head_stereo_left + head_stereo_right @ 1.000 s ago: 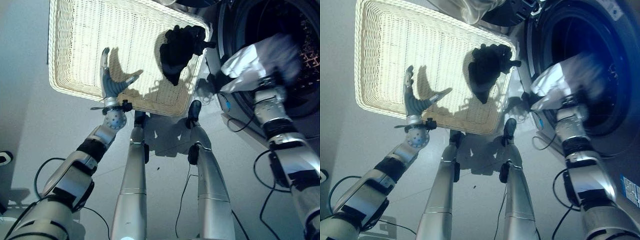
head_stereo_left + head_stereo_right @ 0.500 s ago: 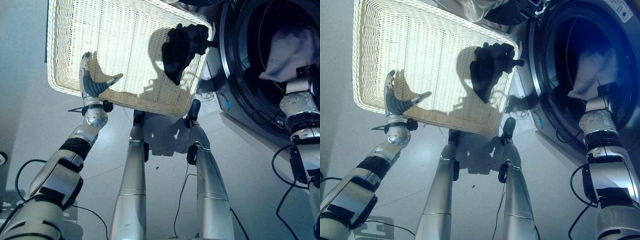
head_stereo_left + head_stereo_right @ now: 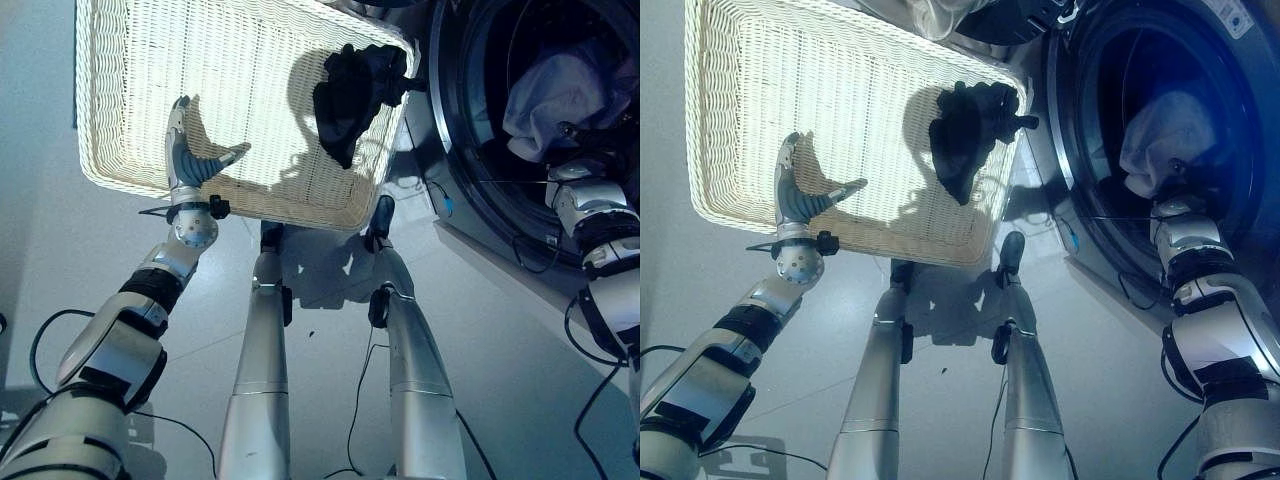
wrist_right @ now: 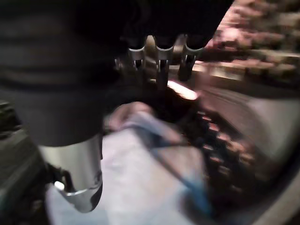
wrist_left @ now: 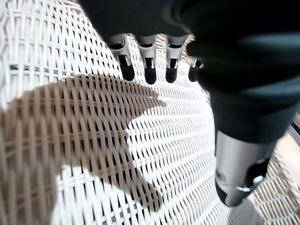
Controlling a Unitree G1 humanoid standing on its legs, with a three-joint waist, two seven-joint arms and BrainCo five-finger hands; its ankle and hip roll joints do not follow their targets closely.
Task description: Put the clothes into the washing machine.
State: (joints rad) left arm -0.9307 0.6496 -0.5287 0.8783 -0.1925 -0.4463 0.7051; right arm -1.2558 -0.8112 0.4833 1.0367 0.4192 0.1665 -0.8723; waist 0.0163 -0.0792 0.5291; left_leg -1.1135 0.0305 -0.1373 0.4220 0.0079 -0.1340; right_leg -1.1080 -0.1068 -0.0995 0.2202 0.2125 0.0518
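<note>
A black garment [image 3: 350, 88] lies bunched in the right far corner of the white wicker basket [image 3: 130, 80]. A white cloth [image 3: 558, 92] lies inside the washing machine drum [image 3: 1200, 60]. My right hand [image 4: 159, 56] reaches into the drum just below that cloth. Its fingers are straight and hold nothing, and the cloth lies loose past them. My left hand [image 3: 186, 162] hovers open over the basket's near left part, above bare wicker [image 5: 84, 140], well apart from the black garment.
The washer's round door opening [image 3: 452, 150] stands right of the basket, with its grey front panel [image 3: 480, 250] low by the floor. A pale crumpled thing [image 3: 940, 15] lies beyond the basket's far edge. Bare grey floor [image 3: 40, 250] spreads to the left.
My right hand carried the white cloth into the drum and let it go there. My left hand shifted a little left over the basket.
</note>
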